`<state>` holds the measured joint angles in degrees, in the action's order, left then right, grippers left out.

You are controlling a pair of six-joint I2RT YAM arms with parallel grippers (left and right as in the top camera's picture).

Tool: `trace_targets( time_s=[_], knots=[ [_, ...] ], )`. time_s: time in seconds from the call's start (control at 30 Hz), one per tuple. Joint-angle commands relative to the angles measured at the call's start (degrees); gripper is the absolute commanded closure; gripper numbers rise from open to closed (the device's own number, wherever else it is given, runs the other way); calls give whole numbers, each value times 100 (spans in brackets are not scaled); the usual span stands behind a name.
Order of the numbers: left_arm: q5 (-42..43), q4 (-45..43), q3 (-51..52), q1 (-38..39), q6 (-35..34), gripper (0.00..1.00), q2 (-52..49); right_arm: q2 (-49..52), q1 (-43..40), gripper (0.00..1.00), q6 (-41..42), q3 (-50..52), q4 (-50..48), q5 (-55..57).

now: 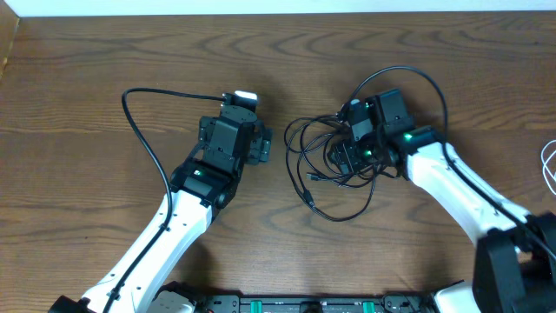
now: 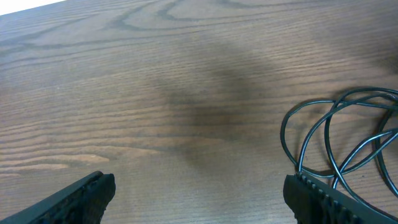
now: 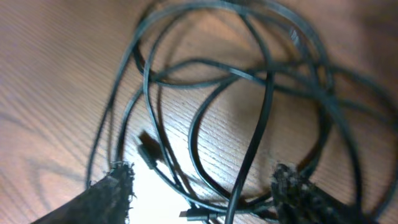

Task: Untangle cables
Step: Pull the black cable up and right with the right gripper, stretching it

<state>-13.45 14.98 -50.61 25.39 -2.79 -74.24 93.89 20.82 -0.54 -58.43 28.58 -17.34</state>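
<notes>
Black cable (image 3: 268,99) strands are passing between the fingers of the right pincer (image 3: 202,196), which are standing apart and straddling the near edge of the tangle, probably so it can close on a single strand and draw it free. Beyond the fingers, the remaining loops are crossing over one another on the desk (image 2: 155,93). The left pincer (image 2: 199,202) is hovering over bare wood, jaws wide apart and empty, with the loops just off to its right. Farther out, a white cable (image 1: 549,165) is lying at the desk's right edge.
</notes>
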Motion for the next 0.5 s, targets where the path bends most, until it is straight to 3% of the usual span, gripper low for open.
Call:
trace_targets(
  time_s=[0.0, 0.1, 0.17, 0.2, 0.47],
  knots=[
    [-52, 2, -61, -20, -11, 9, 50, 396, 31, 38, 7, -76, -52, -81],
    [-52, 2, -61, -20, -11, 9, 50, 719, 35, 46, 11, -76, -57, -87],
    [-52, 2, -61, -20, -11, 9, 50, 931, 33, 88, 96, -76, -76, -153],
    [-52, 2, -61, -20, -11, 9, 50, 946, 33, 99, 140, -76, -85, -214],
    [-52, 2, -61, -20, -11, 9, 50, -140, -251, 99, 284, -350, -852, -2277]
  ],
)
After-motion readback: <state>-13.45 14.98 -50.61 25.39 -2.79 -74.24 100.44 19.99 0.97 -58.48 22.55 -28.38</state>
